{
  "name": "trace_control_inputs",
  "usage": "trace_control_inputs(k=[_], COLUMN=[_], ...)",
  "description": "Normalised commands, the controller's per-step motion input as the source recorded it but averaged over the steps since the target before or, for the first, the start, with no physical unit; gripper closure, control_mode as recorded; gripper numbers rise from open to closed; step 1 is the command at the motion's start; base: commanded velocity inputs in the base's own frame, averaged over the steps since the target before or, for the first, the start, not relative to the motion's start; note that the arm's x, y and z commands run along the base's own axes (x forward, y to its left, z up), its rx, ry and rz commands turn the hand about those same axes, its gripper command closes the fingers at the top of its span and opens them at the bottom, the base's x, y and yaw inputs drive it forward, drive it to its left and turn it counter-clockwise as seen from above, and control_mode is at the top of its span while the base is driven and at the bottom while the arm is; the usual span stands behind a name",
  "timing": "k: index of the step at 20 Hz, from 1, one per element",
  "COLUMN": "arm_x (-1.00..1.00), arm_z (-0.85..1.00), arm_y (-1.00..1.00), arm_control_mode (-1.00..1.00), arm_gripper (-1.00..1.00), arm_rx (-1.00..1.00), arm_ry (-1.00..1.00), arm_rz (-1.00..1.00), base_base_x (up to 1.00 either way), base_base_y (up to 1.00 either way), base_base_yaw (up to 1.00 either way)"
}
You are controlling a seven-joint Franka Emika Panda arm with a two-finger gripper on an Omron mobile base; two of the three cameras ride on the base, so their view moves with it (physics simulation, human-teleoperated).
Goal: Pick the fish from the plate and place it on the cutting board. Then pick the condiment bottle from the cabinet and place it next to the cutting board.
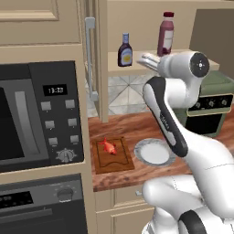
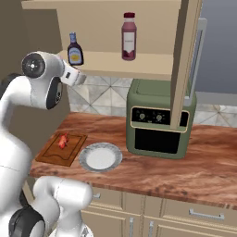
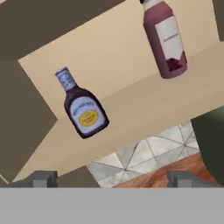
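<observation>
From the left base view I see my arm bent upward, its gripper [image 1: 148, 61] raised at the cabinet [image 1: 137, 27] shelf beside the condiment bottle [image 1: 125, 50]. The fish [image 1: 108, 146] lies on the cutting board [image 1: 113, 155], the plate [image 1: 154, 152] just beside it. The right base view adds the green toaster oven [image 2: 159, 125]. The hand view shows my fingertips [image 3: 43, 179] spread wide, holding nothing, the bottle standing ahead near a taller maroon bottle [image 3: 165, 39].

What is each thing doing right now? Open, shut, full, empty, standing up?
Fish: lying on the cutting board.
Plate: empty, beside the board.
Condiment bottle: upright on the cabinet shelf.
Taller maroon bottle: upright, same shelf.
Cabinet door: open.
Toaster oven: door shut.
Pincer: open, holding nothing, facing the condiment bottle.
</observation>
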Motion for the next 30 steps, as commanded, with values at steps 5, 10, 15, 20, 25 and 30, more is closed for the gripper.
trace_control_inputs(k=[5, 10, 15, 20, 25, 30], arm_x=[0.48, 0.04, 0.00, 0.00, 0.05, 0.29], arm_z=[0.31, 0.01, -0.05, -0.01, 0.00, 0.00], arm_y=[0.00, 0.00, 0.00, 0.00, 0.00, 0.05], arm_control_mode=[-1.00, -1.00, -1.00, -1.00, -1.00, -1.00], arm_gripper=[-1.00, -1.00, -1.00, -1.00, -1.00, -1.00], arm_rx=[0.00, -0.04, -0.08, -0.07, -0.02, -0.04], arm_ry=[0.31, 0.04, -0.03, -0.12, 0.01, -0.01], arm_rz=[-0.02, 0.01, 0.16, 0.20, 0.00, 0.02], base_base_x=[0.00, 0.00, 0.00, 0.00, 0.00, 0.00], base_base_y=[0.00, 0.00, 0.00, 0.00, 0.00, 0.00], base_base_yaw=[0.00, 0.00, 0.00, 0.00, 0.00, 0.00])
